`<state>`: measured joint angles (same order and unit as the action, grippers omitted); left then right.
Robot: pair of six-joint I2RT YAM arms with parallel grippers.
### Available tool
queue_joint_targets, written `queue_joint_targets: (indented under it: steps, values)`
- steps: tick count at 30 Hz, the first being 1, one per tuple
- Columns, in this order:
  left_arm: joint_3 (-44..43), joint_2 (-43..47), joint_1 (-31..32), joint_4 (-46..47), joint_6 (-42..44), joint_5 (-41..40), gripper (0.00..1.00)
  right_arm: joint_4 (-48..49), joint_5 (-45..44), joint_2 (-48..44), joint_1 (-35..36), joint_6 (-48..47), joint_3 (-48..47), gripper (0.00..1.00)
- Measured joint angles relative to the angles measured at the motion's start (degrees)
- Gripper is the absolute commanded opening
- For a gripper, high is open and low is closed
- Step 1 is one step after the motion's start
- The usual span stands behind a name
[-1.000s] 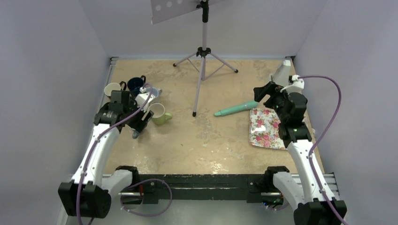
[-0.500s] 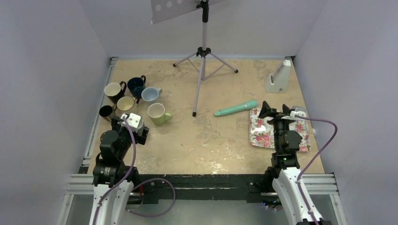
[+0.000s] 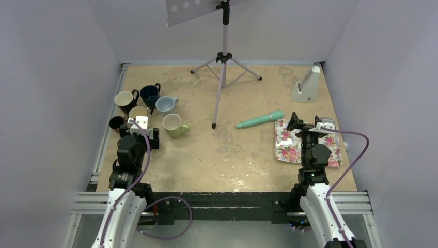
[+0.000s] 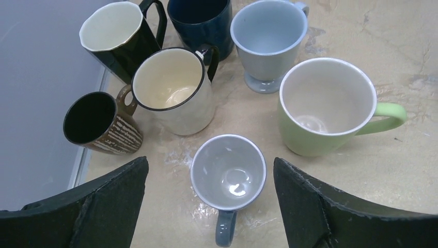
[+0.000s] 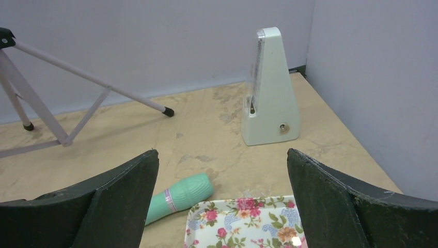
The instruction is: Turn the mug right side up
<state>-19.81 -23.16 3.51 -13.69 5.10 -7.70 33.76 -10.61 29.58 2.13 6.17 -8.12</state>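
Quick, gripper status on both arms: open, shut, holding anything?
Left gripper: open, holding nothing.
Right gripper: open, holding nothing.

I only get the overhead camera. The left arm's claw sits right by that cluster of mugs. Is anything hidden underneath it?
Observer: Yes. The left wrist camera shows a small grey-blue glazed mug on the table between the wide-open fingers of the left gripper, which do not touch it.
Visitor: Which way up is it?
Observer: Upright, with its mouth open to the camera and its handle pointing towards the gripper. The other six mugs in that view also show open mouths, among them the light green ceramic mug and the brown striped mug.
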Motion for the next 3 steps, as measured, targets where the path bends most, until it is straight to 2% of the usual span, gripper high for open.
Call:
queue_joint_targets:
  steps: [3]
  values:
    - [0.0, 0.1, 0.0, 1.1, -0.9, 0.0, 0.94, -0.1, -0.4, -0.2, 0.0, -0.1, 0.0, 0.98]
